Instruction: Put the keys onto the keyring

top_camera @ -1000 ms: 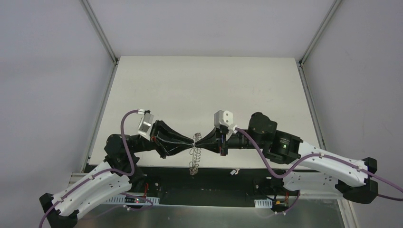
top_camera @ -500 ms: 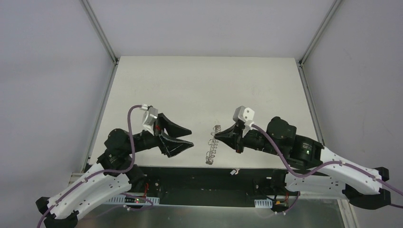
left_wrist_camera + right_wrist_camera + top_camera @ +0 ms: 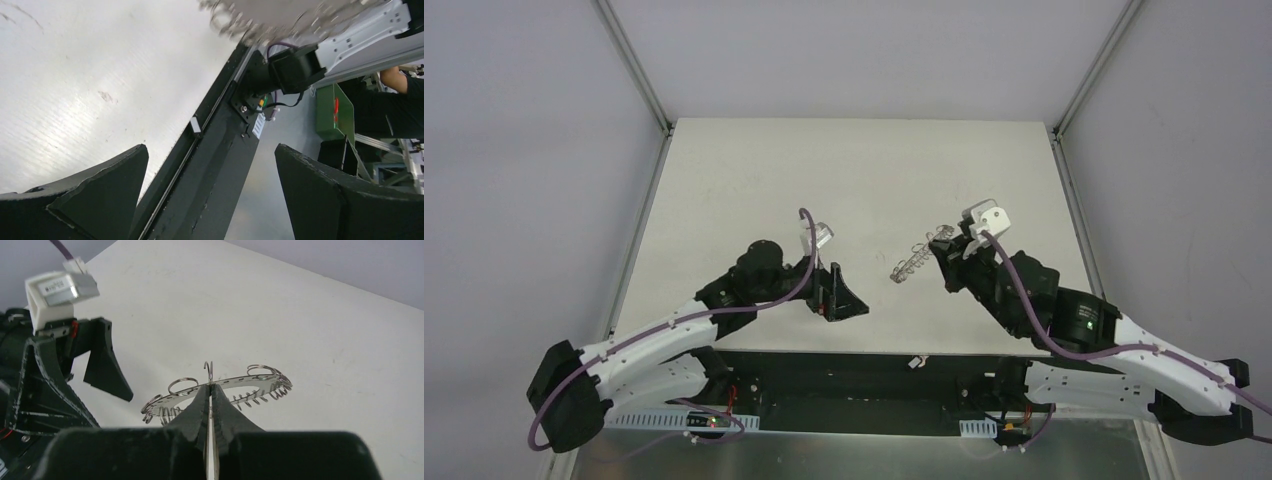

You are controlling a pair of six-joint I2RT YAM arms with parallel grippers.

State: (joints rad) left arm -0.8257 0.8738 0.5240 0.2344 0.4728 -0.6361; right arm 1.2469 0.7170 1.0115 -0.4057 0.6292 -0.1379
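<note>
Top external view: both my arms reach in over the table (image 3: 844,170), the left gripper (image 3: 838,294) mid-table and the right gripper (image 3: 937,252) further right
Table surface: off-white and matt; the left wrist view shows it finely ribbed (image 3: 75,90) with a few faint scuffs
Keyring material: silvery-grey metal, a thin flat band around a wide hole (image 3: 260,381), its outer rim fringed with many thin wire loops
Keyring shape from above: seen almost edge-on, a narrow wiry strip (image 3: 916,260) running left from my right fingertips
Right jaws: black, tapering to a point, pressed together (image 3: 211,390) on the near rim of the keyring, one wire loop standing up just beyond the tips
Keyring attitude: roughly level in the right wrist view, stretching away either side of the pinch; it is well clear of the table
Left jaws: black, wedge-shaped, matt, standing wide apart (image 3: 210,200) and holding nothing
Keyring relative to left jaws: well apart, off to their right from above; in the left wrist view only a blurred silvery fringe (image 3: 225,22) at the top edge
</note>
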